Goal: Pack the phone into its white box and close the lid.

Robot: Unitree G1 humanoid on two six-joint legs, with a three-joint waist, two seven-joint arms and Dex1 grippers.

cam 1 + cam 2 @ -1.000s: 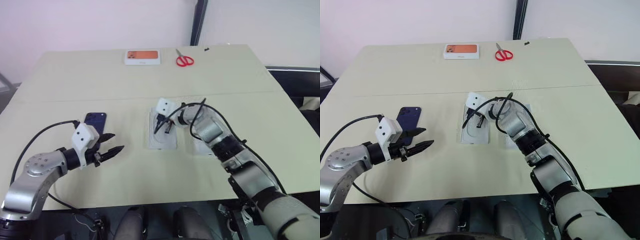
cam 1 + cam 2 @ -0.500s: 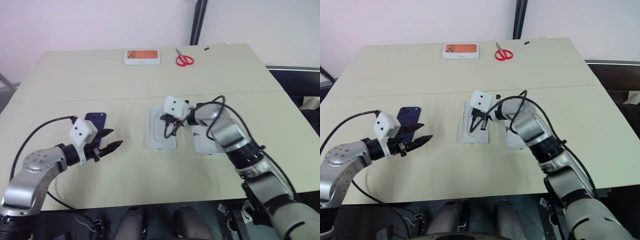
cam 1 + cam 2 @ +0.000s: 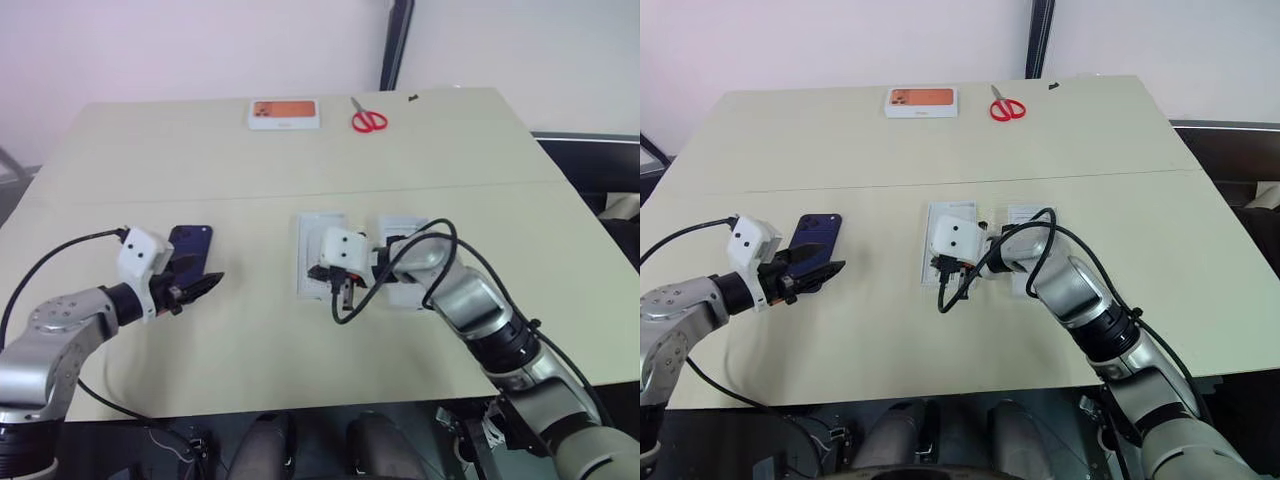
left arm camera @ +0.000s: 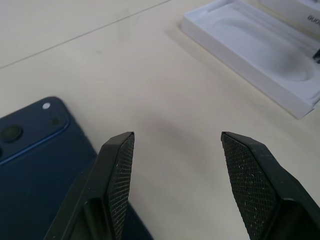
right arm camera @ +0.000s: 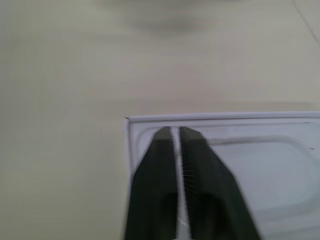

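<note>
With the left claw [image 4: 172, 187] released and empty just beside the phone [image 3: 188, 252], which lies flat on the counter [image 3: 250, 340] well apart from the white insert [image 4: 260, 55], straddle the phone's long edges squarely before clenching; the right claw [image 5: 172, 134] is nearly clenched, holding nothing.

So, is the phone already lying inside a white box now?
No, the phone lies flat on the bare table, beside the left gripper and well apart from the white insert.

The phone [image 3: 815, 243] was dark navy, the scissors [image 3: 1007, 106] red-handled, and the far box [image 3: 921, 101] white with orange.
</note>
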